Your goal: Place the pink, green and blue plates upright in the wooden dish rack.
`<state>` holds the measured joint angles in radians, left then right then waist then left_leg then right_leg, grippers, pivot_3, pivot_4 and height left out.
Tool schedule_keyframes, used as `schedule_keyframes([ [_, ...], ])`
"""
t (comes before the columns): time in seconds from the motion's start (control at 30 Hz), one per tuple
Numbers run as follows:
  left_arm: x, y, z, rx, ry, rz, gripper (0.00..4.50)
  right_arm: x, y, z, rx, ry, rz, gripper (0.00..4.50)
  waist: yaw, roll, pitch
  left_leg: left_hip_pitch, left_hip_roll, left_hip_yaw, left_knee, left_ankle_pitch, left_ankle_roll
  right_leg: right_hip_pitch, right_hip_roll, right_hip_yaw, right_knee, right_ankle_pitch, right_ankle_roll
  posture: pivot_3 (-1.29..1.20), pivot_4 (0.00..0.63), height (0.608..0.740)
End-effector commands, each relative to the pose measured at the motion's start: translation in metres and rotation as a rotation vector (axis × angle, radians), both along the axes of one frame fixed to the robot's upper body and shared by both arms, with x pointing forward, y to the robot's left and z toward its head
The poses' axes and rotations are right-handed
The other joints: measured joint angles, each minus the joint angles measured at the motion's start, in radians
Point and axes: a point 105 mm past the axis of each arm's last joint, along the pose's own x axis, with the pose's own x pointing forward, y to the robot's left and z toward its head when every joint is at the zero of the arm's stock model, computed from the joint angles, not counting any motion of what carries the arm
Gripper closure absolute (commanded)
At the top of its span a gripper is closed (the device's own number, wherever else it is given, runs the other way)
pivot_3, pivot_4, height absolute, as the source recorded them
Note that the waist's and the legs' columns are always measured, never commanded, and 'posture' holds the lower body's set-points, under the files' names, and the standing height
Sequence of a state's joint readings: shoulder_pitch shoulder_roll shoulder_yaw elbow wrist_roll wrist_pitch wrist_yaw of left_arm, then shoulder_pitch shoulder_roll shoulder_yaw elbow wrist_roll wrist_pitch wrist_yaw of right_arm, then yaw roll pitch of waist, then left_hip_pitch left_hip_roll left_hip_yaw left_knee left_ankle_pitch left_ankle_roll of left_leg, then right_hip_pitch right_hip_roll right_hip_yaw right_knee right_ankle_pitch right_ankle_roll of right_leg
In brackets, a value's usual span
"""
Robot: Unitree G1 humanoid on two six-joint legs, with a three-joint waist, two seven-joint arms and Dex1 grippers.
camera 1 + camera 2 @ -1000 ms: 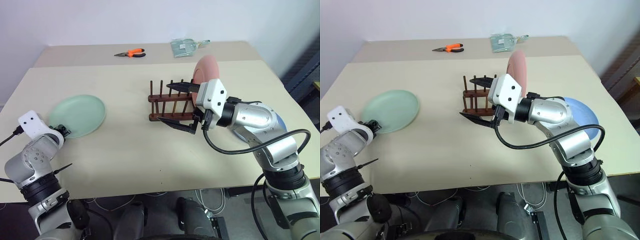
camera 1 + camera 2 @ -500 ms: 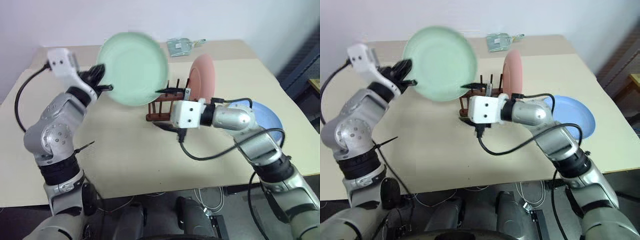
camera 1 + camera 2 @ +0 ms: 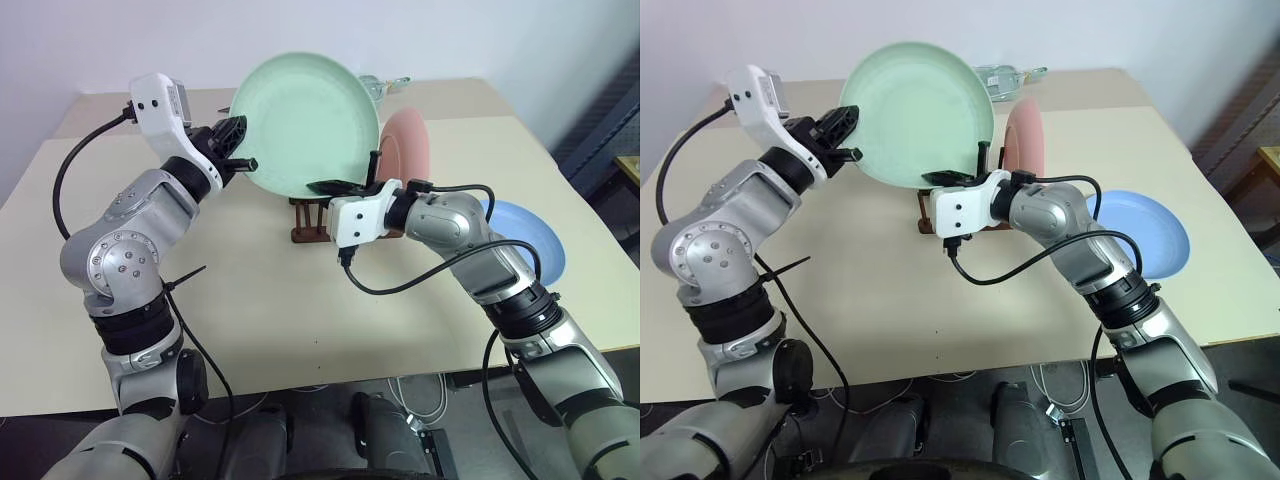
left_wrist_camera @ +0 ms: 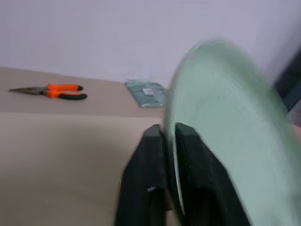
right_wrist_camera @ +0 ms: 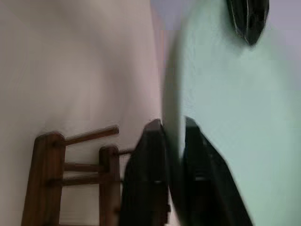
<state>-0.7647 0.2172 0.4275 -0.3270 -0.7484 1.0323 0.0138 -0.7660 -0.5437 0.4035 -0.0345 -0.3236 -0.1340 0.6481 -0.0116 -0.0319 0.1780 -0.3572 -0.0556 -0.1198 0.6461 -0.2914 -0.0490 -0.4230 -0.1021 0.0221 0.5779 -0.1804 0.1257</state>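
Note:
The green plate (image 3: 305,120) is held up on edge in the air, above the wooden dish rack (image 3: 305,225). My left gripper (image 3: 240,160) is shut on its left rim; in the left wrist view its fingers (image 4: 150,160) pinch the green plate (image 4: 221,141). My right gripper (image 3: 325,187) is shut on the plate's lower rim, just over the rack (image 5: 75,165). The pink plate (image 3: 408,150) stands upright at the rack's right end. Flat on the table to the right lies the blue plate (image 3: 525,240), partly behind my right arm.
Orange-handled pliers (image 4: 56,90) and a clear packet (image 4: 148,92) lie on the far table behind the rack. The table's near half in front of the rack is bare. Cables hang from both wrists.
My left arm lifted the green plate off the table at the left and swung it up over the rack. My right gripper, open beside the rack before, has closed on the plate's lower rim.

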Motion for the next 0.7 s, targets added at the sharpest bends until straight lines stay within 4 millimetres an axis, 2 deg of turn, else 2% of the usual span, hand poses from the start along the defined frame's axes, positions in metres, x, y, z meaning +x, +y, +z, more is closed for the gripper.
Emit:
schedule_keyframes([
  [0.03,-0.010,0.030,0.049,-0.148,-0.190,0.091,2.08,-0.001,-0.005,0.018,0.074,-0.062,-0.018,4.50,0.000,-0.001,0.001,0.000,0.000,0.000,0.000,0.000,0.000,0.000,0.000,0.000,0.000,0.000,0.000,0.00,0.150,0.740],
  [0.07,-0.010,0.042,0.055,-0.168,-0.216,0.135,1.43,-0.002,-0.006,0.021,0.110,-0.057,-0.017,4.50,0.000,-0.001,0.001,0.000,0.000,0.000,0.000,0.000,0.000,0.000,0.000,0.000,0.000,0.000,0.000,0.00,0.150,0.740],
  [0.17,-0.012,0.078,0.060,-0.083,-0.273,0.274,0.05,-0.008,-0.008,0.043,0.309,0.004,-0.001,4.50,-0.010,0.000,0.001,0.001,0.000,0.001,-0.002,0.000,0.000,0.000,0.000,0.001,0.000,0.000,0.000,0.00,0.150,0.740],
  [0.23,-0.016,0.083,0.046,0.070,-0.283,0.268,0.05,-0.016,-0.014,0.073,0.627,0.182,0.050,4.50,-0.012,0.001,0.001,0.002,0.001,0.001,-0.003,0.000,-0.001,-0.001,0.001,0.001,0.001,0.000,0.000,0.00,0.150,0.740],
  [0.3,-0.017,0.068,0.016,0.269,-0.247,0.179,0.05,-0.025,-0.021,0.091,0.909,0.415,0.134,4.50,-0.009,0.002,0.001,0.002,0.002,0.001,-0.003,0.000,-0.001,-0.002,0.002,0.002,0.001,0.000,-0.001,0.00,0.150,0.740],
  [0.33,-0.019,0.061,0.003,0.331,-0.229,0.132,0.05,-0.029,-0.023,0.095,0.980,0.493,0.165,4.50,-0.003,0.001,0.000,0.002,0.001,0.000,-0.003,0.000,-0.001,-0.002,0.002,0.002,0.002,0.000,-0.001,0.00,0.150,0.740],
  [0.4,-0.028,0.033,-0.034,0.461,-0.181,-0.031,0.05,-0.032,-0.032,0.102,1.158,0.662,0.205,4.50,0.007,0.001,0.000,0.000,0.001,-0.003,-0.002,0.000,0.000,-0.001,0.002,0.002,0.001,0.000,-0.002,0.00,0.150,0.740],
  [0.47,-0.042,0.008,-0.064,0.518,-0.143,-0.186,0.05,-0.031,-0.038,0.102,1.263,0.784,0.198,4.50,0.013,0.002,0.001,-0.002,0.000,-0.006,-0.001,0.000,0.000,0.001,0.002,0.002,-0.001,-0.002,-0.005,0.00,0.150,0.740],
  [0.53,-0.055,-0.010,-0.086,0.578,-0.114,-0.305,0.05,-0.030,-0.039,0.096,1.302,0.871,0.166,4.50,0.015,0.003,0.001,-0.002,0.000,-0.006,-0.001,0.000,0.000,0.000,0.002,0.002,-0.001,-0.002,-0.006,0.00,0.150,0.740],
  [0.6,-0.066,-0.025,-0.100,0.589,-0.100,-0.400,0.05,-0.028,-0.039,0.088,1.352,0.959,0.128,4.50,0.011,0.006,0.002,-0.002,0.000,-0.006,-0.001,0.000,0.000,-0.001,0.003,0.002,0.000,-0.002,-0.007,0.00,0.150,0.740],
  [0.7,-0.073,-0.036,-0.107,0.549,-0.085,-0.460,0.05,-0.020,-0.042,0.078,1.409,1.026,0.045,4.50,-0.001,0.010,0.002,-0.001,0.001,-0.005,-0.003,0.000,0.000,-0.001,0.004,0.002,0.000,-0.003,-0.008,0.00,0.150,0.740],
])
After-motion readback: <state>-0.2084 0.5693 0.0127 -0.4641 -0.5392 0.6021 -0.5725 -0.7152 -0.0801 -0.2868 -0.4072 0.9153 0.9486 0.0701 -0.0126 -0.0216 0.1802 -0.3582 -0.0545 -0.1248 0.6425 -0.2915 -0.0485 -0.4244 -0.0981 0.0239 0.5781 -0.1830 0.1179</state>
